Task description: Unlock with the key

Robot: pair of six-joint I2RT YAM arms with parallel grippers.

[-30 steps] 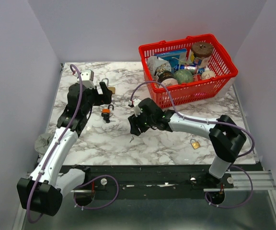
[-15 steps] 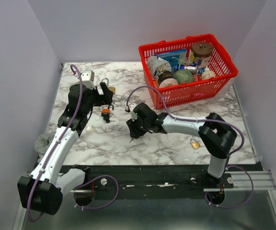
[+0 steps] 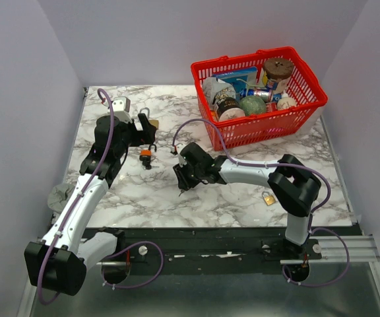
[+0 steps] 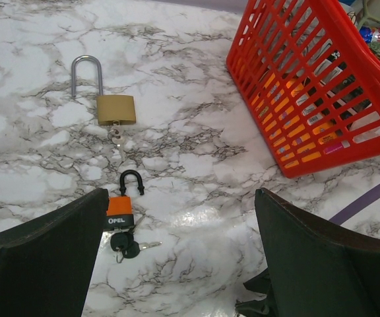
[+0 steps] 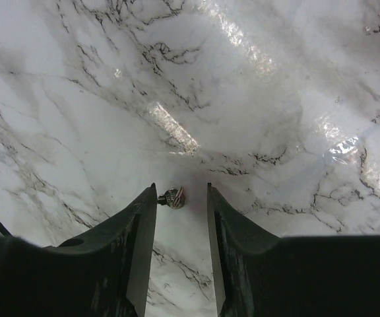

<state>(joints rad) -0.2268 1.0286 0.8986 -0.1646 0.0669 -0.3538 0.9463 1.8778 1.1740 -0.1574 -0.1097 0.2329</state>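
A small silver key point(image 5: 172, 197) lies on the marble table, between the fingertips of my right gripper point(image 5: 181, 189), close to the left finger. The jaws are narrowly open around it and are not closed on it. In the top view the right gripper point(image 3: 180, 180) is low at the table's middle. A small brass padlock point(image 3: 268, 197) lies to its right. My left gripper point(image 4: 181, 198) is wide open and empty, hovering near an orange padlock point(image 4: 121, 210) with black keys in it and a long-shackle brass padlock point(image 4: 114, 105).
A red basket point(image 3: 309, 99) full of groceries stands at the back right; its wall also shows in the left wrist view point(image 4: 309, 99). A grey crumpled object point(image 3: 59, 196) lies at the table's left edge. A purple cable point(image 3: 196, 125) loops over the right arm.
My right gripper has moved left and down over the small key, which now sits between its fingers. The left arm has barely moved.
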